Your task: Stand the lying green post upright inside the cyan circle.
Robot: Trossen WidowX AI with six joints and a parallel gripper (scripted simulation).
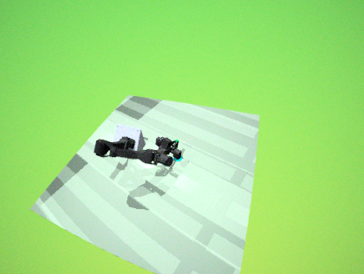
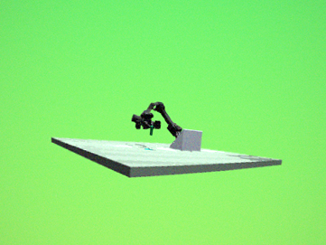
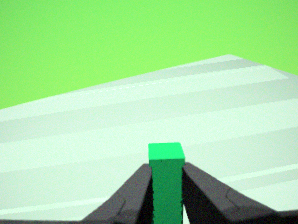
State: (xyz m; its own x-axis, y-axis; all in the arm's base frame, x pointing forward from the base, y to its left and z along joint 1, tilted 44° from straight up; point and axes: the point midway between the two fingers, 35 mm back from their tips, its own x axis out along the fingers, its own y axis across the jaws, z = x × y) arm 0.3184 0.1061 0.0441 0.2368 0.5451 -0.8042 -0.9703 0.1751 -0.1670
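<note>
Green and flat-sided, the post [image 1: 177, 141] [image 2: 151, 131] [image 3: 167, 190] hangs upright in the air above the table [image 1: 217, 208] [image 2: 130, 171] [image 3: 75, 150], its square end showing in the wrist view. The gripper [image 1: 176, 145] [image 2: 152, 126] [image 3: 165, 171] is closed around it, its dark, tapering fingers nearly together, with just the post's width between them. The cyan circle [image 2: 149, 149] lies on the tabletop, below the post in the exterior view; from the top, part of the circle is hidden by the gripper's black housing. Whether the post is centred over it, I cannot tell.

The tabletop is a pale, greenish-white slab with straight grey bands and a darker, thick edge. Crooked shadows fall across it near the arm [image 1: 130, 153] [image 2: 168, 119], which is matt black with chunky joints. Behind the gripper stands a pale lilac-grey block [image 1: 123, 130] [image 2: 192, 141] with a sloping side, at the arm's foot.
</note>
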